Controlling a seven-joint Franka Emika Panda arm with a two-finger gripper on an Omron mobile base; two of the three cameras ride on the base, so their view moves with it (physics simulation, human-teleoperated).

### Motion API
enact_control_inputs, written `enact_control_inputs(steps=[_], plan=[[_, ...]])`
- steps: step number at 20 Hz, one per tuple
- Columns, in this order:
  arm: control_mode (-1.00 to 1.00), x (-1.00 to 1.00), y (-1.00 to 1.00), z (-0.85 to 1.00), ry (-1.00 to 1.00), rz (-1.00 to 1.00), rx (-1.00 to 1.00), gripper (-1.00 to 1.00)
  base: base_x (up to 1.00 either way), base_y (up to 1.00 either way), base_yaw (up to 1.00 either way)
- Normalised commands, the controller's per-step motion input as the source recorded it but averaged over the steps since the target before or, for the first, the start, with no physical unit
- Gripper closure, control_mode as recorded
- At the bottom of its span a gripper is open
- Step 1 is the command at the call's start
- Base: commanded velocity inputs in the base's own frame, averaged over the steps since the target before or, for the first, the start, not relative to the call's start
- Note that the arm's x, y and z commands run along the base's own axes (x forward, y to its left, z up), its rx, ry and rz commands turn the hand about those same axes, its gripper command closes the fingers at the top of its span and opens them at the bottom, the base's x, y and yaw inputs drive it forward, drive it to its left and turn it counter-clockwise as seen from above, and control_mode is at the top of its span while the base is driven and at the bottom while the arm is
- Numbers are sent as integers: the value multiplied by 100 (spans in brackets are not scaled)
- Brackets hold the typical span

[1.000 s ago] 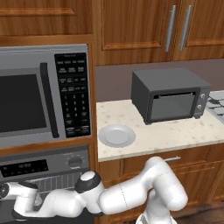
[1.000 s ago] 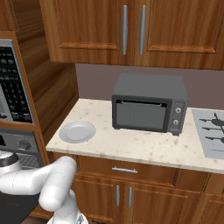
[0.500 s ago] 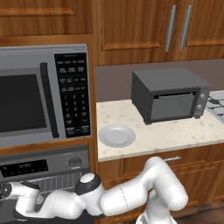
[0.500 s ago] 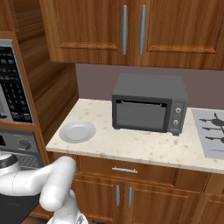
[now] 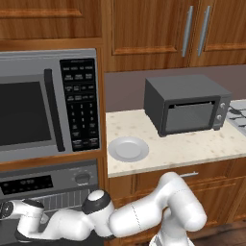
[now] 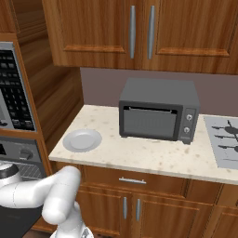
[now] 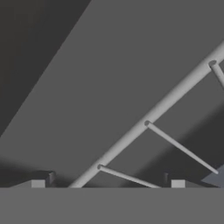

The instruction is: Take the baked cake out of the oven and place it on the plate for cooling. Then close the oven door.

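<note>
In the left base view the white arm bends low from the lower right and reaches left into the oven (image 5: 48, 185), below its panel with a round knob and black display; the hand end sits at the far lower left edge. Above the oven is the microwave (image 5: 45, 110). On the speckled counter (image 5: 192, 149) the round pale plate (image 5: 128, 149) lies bare near the left end, well apart from the dark toaster oven (image 5: 185, 103). In the right base view the plate (image 6: 82, 140) lies left of the toaster oven (image 6: 158, 114), with the stove top (image 6: 225, 142) at the right edge. In the hand view the gripper (image 7: 107, 183) shows both tips far apart with nothing between them, facing a wire rack (image 7: 148, 118) crossing diagonally inside the grey oven cavity.
</note>
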Motion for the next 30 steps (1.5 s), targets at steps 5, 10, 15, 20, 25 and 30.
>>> enact_control_inputs(steps=[5, 10, 15, 20, 25, 30], plan=[[-100, -23, 28, -91, 6, 0, -39, -100, 0, 0, 0], [-100, -41, 28, -88, 11, 0, -38, -100, 0, 0, 0], [-100, -50, 29, -86, 11, 3, -37, -100, 0, 0, 0], [-100, -57, 28, -81, 13, 7, -38, -100, 0, 0, 0], [-100, -61, 28, -81, 11, 8, -39, -100, 0, 0, 0], [-100, -64, 30, -84, 5, 8, -38, -100, 0, 0, 0]])
